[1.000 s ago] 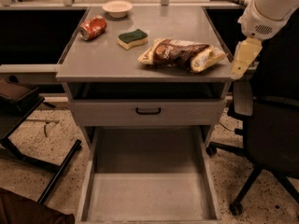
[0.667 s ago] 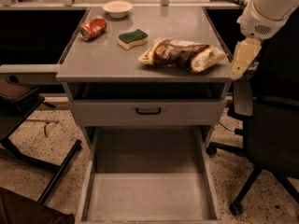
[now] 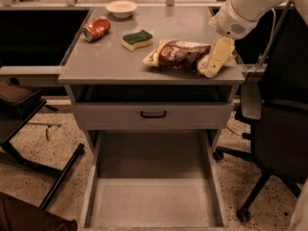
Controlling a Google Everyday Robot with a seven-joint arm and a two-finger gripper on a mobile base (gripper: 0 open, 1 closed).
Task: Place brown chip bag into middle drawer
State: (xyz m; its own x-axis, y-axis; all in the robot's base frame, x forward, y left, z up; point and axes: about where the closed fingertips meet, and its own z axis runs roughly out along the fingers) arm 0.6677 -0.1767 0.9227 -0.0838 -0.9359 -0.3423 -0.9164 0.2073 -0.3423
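Note:
The brown chip bag (image 3: 175, 54) lies on its side on the grey cabinet top (image 3: 106, 61), near the right front edge. My gripper (image 3: 215, 61), cream-coloured on a white arm, reaches down from the upper right and sits at the bag's right end, overlapping it. The middle drawer (image 3: 154, 206) is pulled out wide below the cabinet, with its flat grey floor bare.
A red soda can (image 3: 96, 29), a green-and-yellow sponge (image 3: 137, 39) and a white bowl (image 3: 121, 7) lie on the top behind the bag. A shut drawer front with a black handle (image 3: 153, 114) sits above the open drawer. A black office chair (image 3: 274, 129) stands on the right, a dark stand (image 3: 19, 100) on the left.
My gripper has moved left, from beside the cabinet's right edge onto the right end of the chip bag. The bag has not moved.

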